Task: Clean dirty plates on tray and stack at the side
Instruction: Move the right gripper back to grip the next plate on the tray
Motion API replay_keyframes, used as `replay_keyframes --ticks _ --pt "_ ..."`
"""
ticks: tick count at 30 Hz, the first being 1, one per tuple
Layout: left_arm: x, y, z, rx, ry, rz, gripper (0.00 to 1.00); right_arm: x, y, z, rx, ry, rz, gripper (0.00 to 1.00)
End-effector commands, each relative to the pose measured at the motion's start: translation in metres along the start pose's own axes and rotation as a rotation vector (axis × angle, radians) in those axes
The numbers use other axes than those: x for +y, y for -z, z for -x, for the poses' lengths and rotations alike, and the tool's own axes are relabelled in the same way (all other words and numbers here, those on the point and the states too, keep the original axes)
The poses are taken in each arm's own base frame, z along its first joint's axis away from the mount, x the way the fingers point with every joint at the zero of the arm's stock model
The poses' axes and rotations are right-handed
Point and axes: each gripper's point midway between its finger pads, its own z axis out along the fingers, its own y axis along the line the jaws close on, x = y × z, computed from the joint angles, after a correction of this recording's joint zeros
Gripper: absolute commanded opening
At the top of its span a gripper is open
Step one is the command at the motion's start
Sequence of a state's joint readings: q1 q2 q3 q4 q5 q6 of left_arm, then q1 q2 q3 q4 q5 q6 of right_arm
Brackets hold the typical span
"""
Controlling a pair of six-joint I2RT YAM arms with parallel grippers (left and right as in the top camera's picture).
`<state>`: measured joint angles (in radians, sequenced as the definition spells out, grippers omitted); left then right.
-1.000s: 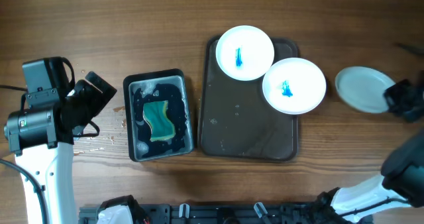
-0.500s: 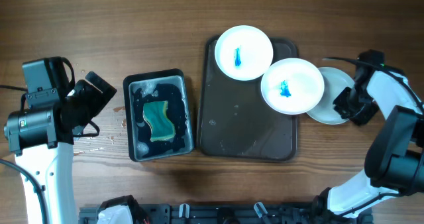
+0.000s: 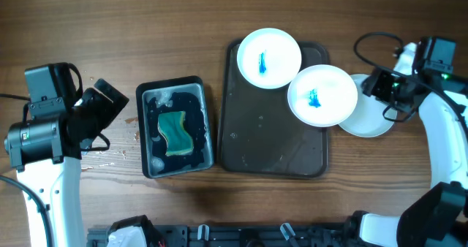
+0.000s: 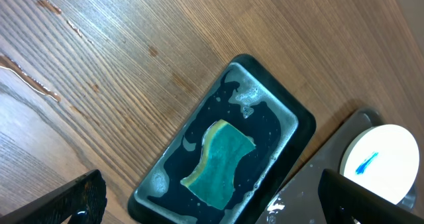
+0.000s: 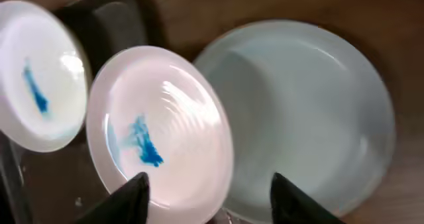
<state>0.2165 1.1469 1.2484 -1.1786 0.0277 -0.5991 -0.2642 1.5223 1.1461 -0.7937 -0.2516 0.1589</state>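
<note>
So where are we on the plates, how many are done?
Done: one clean plate sits on the table beside the tray. In hand: nothing; the right claw hovers open over that plate, the left claw is open near the tub with the sponge. Left: two plates on the tray show blue smears; nothing stacked yet.

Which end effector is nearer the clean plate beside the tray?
Right. The right end effector hangs directly above the clean plate; the left end effector sits far across the table, past the sponge tub.
</note>
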Motion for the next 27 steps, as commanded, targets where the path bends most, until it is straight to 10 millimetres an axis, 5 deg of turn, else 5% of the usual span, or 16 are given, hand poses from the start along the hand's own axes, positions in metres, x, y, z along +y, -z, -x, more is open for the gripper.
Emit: replay_keyframes --ticks 1,3,7,10,14,15,19,22,27 --pt "-0.002 0.005 0.003 -0.014 -0.004 -0.014 1.0 -0.011 -0.04 -0.014 0.048 0.09 -0.041 0.68" --pt "-0.002 0.005 0.003 -0.014 -0.004 -0.014 1.0 -0.021 -0.057 -0.015 0.058 0.09 -0.073 0.69" --pt "-0.002 0.005 0.003 -0.014 -0.004 -0.014 1.0 -0.021 -0.075 -0.023 0.107 0.086 -0.042 0.49" --pt "-0.002 0.005 0.003 -0.014 -0.004 -0.014 1.0 -0.016 -0.086 -0.028 0.136 0.08 0.004 0.44" --pt "-0.002 0.005 0.003 -0.014 -0.004 -0.014 1.0 -0.021 -0.094 -0.041 0.193 0.07 -0.01 0.04" --pt "-0.002 0.005 0.003 -0.013 -0.004 -0.013 1.0 -0.022 -0.094 -0.043 0.201 0.067 -0.011 0.04" --pt "-0.002 0.005 0.003 -0.014 -0.004 -0.014 1.0 -0.02 -0.075 -0.04 0.205 0.049 -0.032 0.04" --pt "-0.002 0.005 0.003 -0.014 -0.004 -0.014 1.0 -0.008 -0.039 -0.034 0.16 0.057 -0.021 0.04" --pt "-0.002 0.005 0.003 -0.013 -0.004 -0.013 1.0 0.036 0.001 -0.052 0.144 0.161 0.046 0.04"
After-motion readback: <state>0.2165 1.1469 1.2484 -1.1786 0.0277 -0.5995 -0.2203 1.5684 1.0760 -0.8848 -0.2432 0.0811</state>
